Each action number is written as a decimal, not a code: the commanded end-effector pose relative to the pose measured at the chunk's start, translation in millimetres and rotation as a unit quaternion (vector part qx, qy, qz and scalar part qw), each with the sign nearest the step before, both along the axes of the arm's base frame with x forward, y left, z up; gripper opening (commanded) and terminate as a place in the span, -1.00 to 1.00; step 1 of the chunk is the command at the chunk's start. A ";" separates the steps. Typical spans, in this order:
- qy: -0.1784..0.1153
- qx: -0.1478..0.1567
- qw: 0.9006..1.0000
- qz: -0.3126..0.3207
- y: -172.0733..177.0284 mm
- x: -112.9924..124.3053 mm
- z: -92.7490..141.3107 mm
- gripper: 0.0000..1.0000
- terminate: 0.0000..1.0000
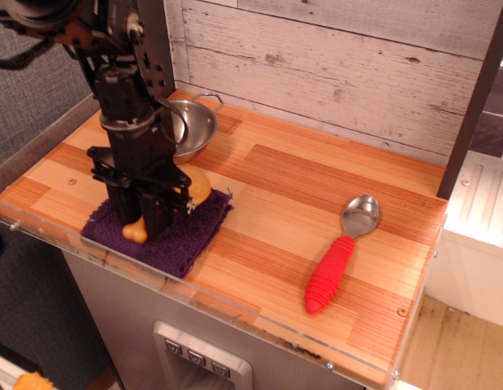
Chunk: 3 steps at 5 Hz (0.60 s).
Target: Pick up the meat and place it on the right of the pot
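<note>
A whitewashed plank wall is backing the wooden table (316, 187), which is carrying one pot (190, 128), one spoon (340, 253), one purple cloth (174, 236) and one meat (194, 188). The end effector (143, 219) is closing around the meat on the cloth, in front of the pot.

One piece of toy meat (196, 186), a golden drumstick, lies on one purple cloth (186, 236), and one steel pot (194, 130) stands behind it on the one wooden counter (316, 175). There is one spoon (342, 253) with a red ribbed handle, well apart to the right. One robot arm is present, carrying one black gripper (141, 218), so every kind of thing here counts exactly one.
</note>
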<state>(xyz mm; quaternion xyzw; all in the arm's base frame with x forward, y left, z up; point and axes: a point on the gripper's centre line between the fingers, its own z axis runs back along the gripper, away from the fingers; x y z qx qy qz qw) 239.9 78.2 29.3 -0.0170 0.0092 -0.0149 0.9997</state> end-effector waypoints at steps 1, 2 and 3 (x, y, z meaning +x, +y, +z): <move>-0.061 0.012 0.997 -0.055 -25.2 24.5 39.4 -1.00 -1.00; -0.095 -0.009 0.989 -0.113 -62.2 68.0 54.1 -1.00 -1.00; -0.096 -0.003 0.988 -0.124 -87.8 105.4 47.5 -1.00 -1.00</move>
